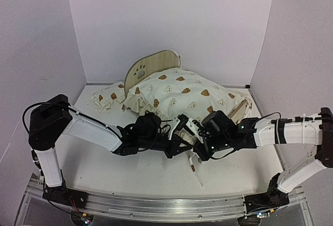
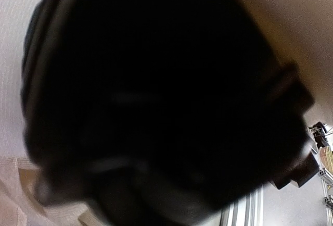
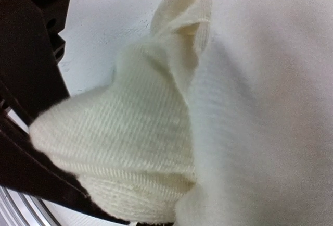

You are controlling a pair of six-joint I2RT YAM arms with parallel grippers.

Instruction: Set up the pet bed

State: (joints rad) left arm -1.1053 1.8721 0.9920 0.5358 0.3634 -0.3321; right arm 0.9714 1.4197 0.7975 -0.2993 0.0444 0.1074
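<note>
Top: bed [image 1: 154,63] sits back-mid on desk [image 1: 156,171], under cushion [image 1: 182,93]; wood headboard sticks up behind. Pillow [image 1: 108,97] just left of it. L fingers [image 1: 182,122] & R fingers [image 1: 199,141] meet at cushion's front edge.
L wrist: nearly all dark blur, bit of cream cloth in corner. L fingers shut tight.
R wrist: R fingers pinched on bunched cushion cloth.

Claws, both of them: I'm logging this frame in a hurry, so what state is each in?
Left claw: closed; any hold cannot be told.
Right claw: closed on cushion fabric.
</note>
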